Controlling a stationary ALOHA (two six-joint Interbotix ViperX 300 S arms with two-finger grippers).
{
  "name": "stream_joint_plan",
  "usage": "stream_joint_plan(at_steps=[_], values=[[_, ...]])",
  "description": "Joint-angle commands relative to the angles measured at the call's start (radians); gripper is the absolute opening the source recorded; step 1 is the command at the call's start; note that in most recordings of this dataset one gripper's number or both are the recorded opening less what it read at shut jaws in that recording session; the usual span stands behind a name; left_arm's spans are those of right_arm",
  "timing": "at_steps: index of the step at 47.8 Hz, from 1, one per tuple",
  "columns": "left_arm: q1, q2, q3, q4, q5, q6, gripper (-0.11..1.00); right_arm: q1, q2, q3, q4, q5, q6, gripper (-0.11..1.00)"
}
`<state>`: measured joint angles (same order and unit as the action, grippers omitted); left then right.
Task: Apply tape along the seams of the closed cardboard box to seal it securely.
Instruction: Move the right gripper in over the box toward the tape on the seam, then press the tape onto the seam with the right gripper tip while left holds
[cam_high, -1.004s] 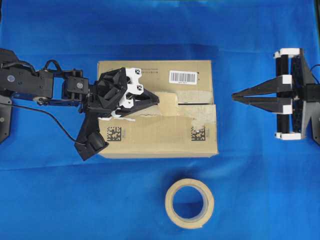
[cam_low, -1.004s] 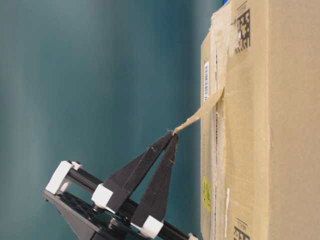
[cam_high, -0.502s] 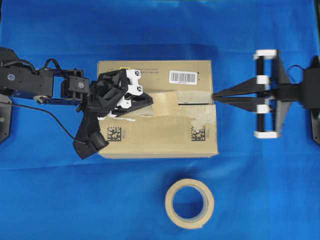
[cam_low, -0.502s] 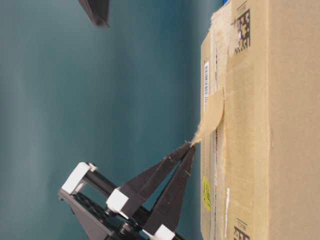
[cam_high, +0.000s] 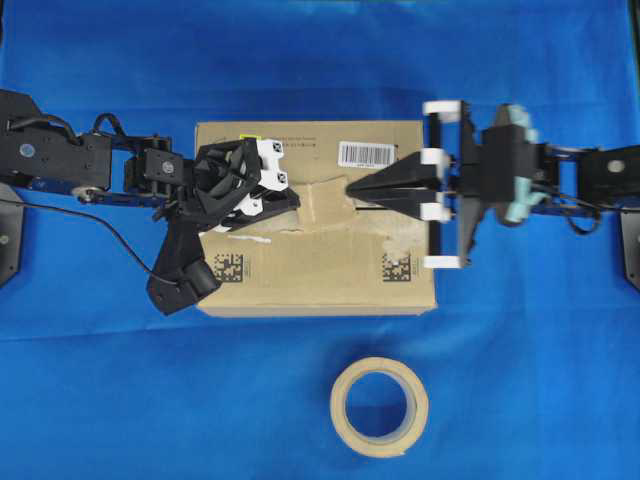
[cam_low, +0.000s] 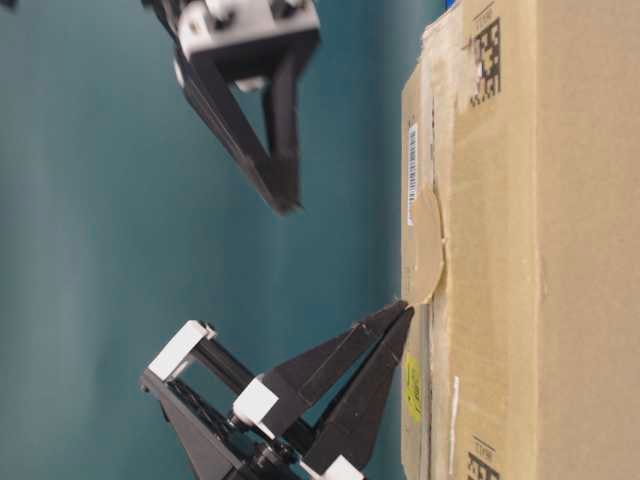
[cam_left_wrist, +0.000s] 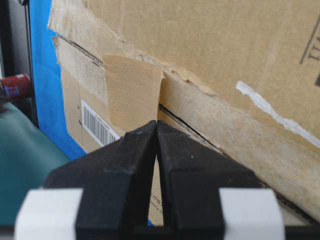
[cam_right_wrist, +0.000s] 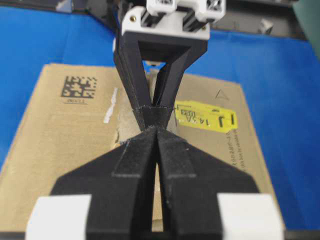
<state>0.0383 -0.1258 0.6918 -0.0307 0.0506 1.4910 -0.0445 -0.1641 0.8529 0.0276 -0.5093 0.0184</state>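
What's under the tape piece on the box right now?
The tape lies over the seam and the pale residue beside it. The dark seam line runs out from under its edge; the covered stretch can't be seen.

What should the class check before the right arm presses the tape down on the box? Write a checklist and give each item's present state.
1. Tape covers the seam: ok, it lies across the dark line.
2. Left gripper grips the tape's end: ok, shut on its edge.
3. Right gripper is shut for pressing: ok, the fingers are together and hold nothing.
4. Right gripper is lined up over the tape: ok in the overhead view.
5. Right gripper touches the tape: not ok, the table-level view shows a gap above the box.
6. Tape lies flat all over: not ok, it bulges out from the box.
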Motion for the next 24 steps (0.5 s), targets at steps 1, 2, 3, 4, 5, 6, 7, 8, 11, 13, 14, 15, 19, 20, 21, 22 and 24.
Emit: stream_joint_plan(at_steps=[1,2,3,4,5,6,7,8,11,13,14,15,19,20,21,22,24], values=[[-0.003,-0.008,-0.025,0.002,-0.002,0.000,0.00,-0.003,0.020,-0.038,0.003,0.000,0.014,0.00],[-0.003,-0.009,-0.025,0.002,-0.002,0.000,0.00,-0.005,0.026,-0.041,0.003,0.000,0.018,0.01],[-0.003,-0.009,-0.025,0.002,-0.002,0.000,0.00,-0.005,0.032,-0.048,0.005,0.000,0.023,0.01],[-0.003,-0.008,-0.025,0.002,-0.002,0.000,0.00,-0.005,0.037,-0.049,0.005,0.000,0.028,0.01],[-0.003,-0.008,-0.025,0.002,0.000,0.000,0.00,-0.005,0.040,-0.052,0.005,0.000,0.034,0.01],[-0.002,-0.009,-0.025,0.002,0.000,0.000,0.00,-0.005,0.044,-0.054,0.003,0.000,0.037,0.02],[-0.003,-0.009,-0.025,0.002,0.000,0.000,0.00,-0.003,0.048,-0.055,0.005,0.000,0.040,0.03],[-0.003,-0.008,-0.025,0.000,0.000,0.002,0.00,-0.003,0.051,-0.057,0.003,0.000,0.043,0.07],[-0.003,-0.009,-0.025,0.002,0.002,0.000,0.00,-0.003,0.054,-0.057,0.003,0.000,0.051,0.21],[-0.002,-0.008,-0.025,0.000,0.000,0.000,0.00,-0.005,0.054,-0.055,0.003,-0.005,0.054,0.33],[-0.003,-0.009,-0.025,0.002,0.000,0.000,0.00,-0.003,0.054,-0.055,0.003,-0.006,0.054,0.39],[-0.003,-0.008,-0.025,0.002,0.002,0.000,0.00,-0.003,0.054,-0.054,0.003,-0.006,0.055,0.45],[-0.003,-0.008,-0.025,0.002,0.000,0.000,0.00,-0.003,0.057,-0.052,0.003,-0.009,0.057,0.61],[-0.003,-0.009,-0.025,0.002,0.002,0.000,0.00,-0.003,0.058,-0.052,0.003,-0.009,0.057,0.60],[-0.003,-0.009,-0.025,0.002,0.000,0.000,0.00,-0.003,0.060,-0.052,0.003,-0.009,0.058,0.58],[-0.003,-0.009,-0.025,0.002,0.002,0.000,0.00,-0.003,0.063,-0.052,0.003,-0.009,0.058,0.56],[-0.003,-0.008,-0.023,0.002,0.002,0.000,0.00,-0.003,0.071,-0.052,0.003,-0.009,0.061,0.52]])
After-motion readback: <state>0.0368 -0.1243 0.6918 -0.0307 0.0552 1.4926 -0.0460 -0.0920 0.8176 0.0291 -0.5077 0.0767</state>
